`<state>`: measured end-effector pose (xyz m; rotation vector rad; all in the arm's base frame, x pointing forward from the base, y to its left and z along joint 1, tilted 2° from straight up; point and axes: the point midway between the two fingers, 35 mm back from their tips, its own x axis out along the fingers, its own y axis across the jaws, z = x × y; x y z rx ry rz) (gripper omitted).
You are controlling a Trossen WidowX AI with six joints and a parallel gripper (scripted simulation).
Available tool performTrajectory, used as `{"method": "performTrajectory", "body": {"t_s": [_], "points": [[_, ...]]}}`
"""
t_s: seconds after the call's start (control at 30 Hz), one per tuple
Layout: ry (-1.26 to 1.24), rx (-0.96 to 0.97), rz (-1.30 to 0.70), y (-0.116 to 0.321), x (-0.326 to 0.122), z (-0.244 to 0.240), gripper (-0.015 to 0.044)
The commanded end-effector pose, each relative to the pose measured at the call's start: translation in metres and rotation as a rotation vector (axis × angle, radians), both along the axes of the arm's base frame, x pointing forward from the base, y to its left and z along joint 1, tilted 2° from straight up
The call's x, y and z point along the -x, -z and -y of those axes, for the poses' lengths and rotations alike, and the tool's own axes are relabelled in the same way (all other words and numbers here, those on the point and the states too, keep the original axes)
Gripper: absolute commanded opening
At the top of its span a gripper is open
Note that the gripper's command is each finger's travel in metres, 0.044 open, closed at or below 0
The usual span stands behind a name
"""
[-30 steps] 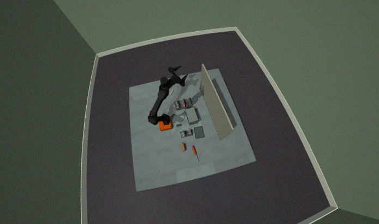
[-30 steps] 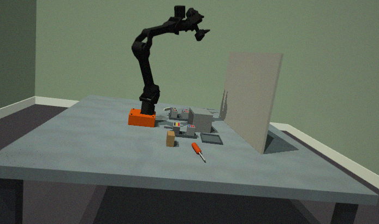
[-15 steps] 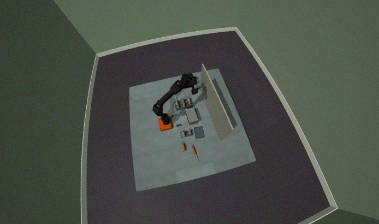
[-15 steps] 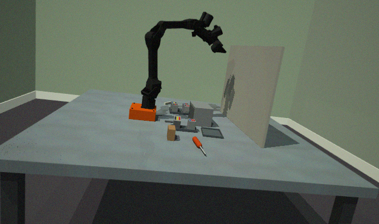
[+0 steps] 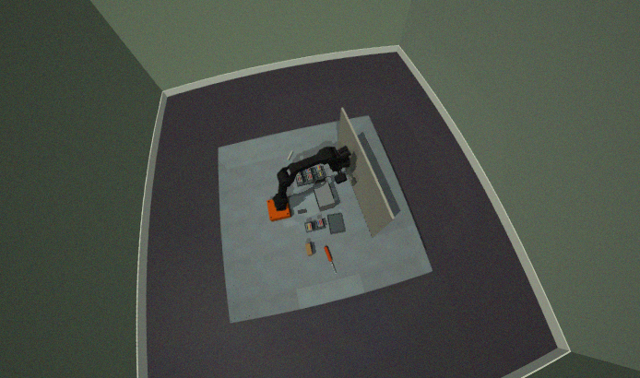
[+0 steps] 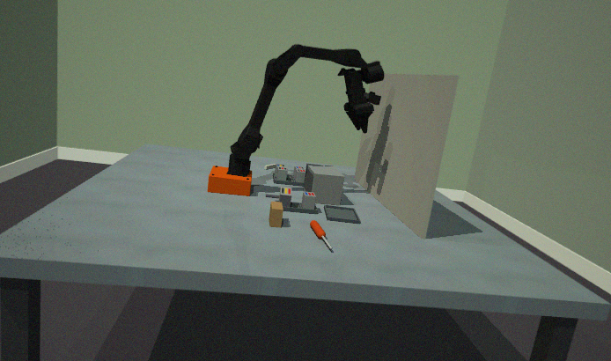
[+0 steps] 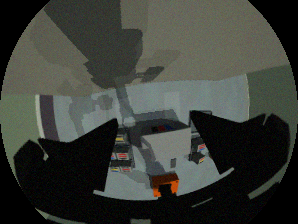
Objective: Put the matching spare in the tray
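Observation:
The grey box-shaped mounted unit (image 5: 324, 195) (image 6: 326, 184) (image 7: 167, 145) stands mid-table. In the wrist view its shaded panel-side face shows foreshortened dark, red and blue marks; their full order is unclear. Several spares with coloured stripe labels stand in a rack group (image 5: 310, 175) (image 7: 121, 155) on one side. Two more spares (image 5: 314, 224) (image 6: 308, 200) (image 7: 201, 148) stand on the other side, beside the flat grey tray (image 5: 336, 222) (image 6: 342, 214), which holds nothing. My gripper (image 6: 362, 130) (image 7: 154, 117) is open and empty, high above the table near the upright panel, pointing down.
The tall beige panel (image 5: 367, 175) (image 6: 410, 148) (image 7: 200, 45) stands close beyond the gripper. A wooden block (image 5: 309, 248) (image 6: 276, 214) and an orange-handled screwdriver (image 5: 328, 253) (image 6: 318, 228) are near the tray. The orange arm base (image 5: 278, 215) (image 6: 229, 182) is opposite the panel.

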<state>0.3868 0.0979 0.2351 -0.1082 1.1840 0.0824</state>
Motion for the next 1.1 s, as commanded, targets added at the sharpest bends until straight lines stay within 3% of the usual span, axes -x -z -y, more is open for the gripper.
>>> {"method": "performTrajectory", "body": {"t_s": [0.0,0.77,1.07], "points": [[-0.027,0.041,-0.326,0.038,0.018,0.047,0.0440],[-0.045,0.045,-0.328,0.038,0.019,0.044,0.0440],[-0.851,0.196,-0.312,0.073,0.084,-0.075,0.0440]]}}
